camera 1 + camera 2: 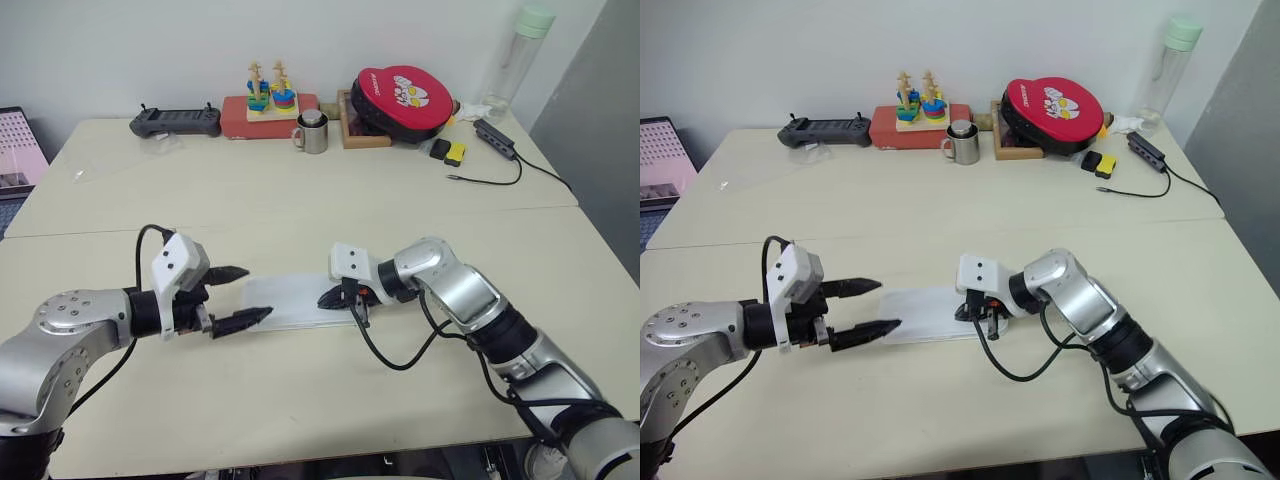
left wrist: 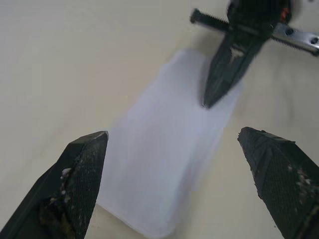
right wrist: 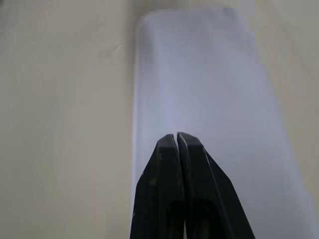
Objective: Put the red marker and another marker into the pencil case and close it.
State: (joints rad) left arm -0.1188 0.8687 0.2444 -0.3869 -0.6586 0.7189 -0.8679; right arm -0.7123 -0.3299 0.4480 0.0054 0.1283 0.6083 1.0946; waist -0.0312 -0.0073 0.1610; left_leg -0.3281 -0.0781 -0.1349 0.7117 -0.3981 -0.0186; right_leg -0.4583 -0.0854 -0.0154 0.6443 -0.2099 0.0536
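From my seat, the pencil case (image 1: 290,301) lies flat on the near table (image 1: 300,200) with its lid down, between my two arms. No marker is lying loose around it, so I judge both are already inside — though I can't see into the box to confirm.

My left gripper (image 1: 238,296) hangs just off the case's left end, fingers spread wide and holding nothing. My right gripper (image 1: 331,297) has its fingers pressed together into one point, empty, with the tip over the case's right end; in the right wrist view the joined fingers (image 3: 182,189) sit right above the white lid, and I cannot tell whether they touch it.

The case looks like thin, smooth plastic — light, stiff enough to keep its shape, and probably slick on this tabletop. I expect it to skate away if pushed from one side only. I'd brace it at the left end and press down on the lid's free long edge, not the middle, where it may flex.
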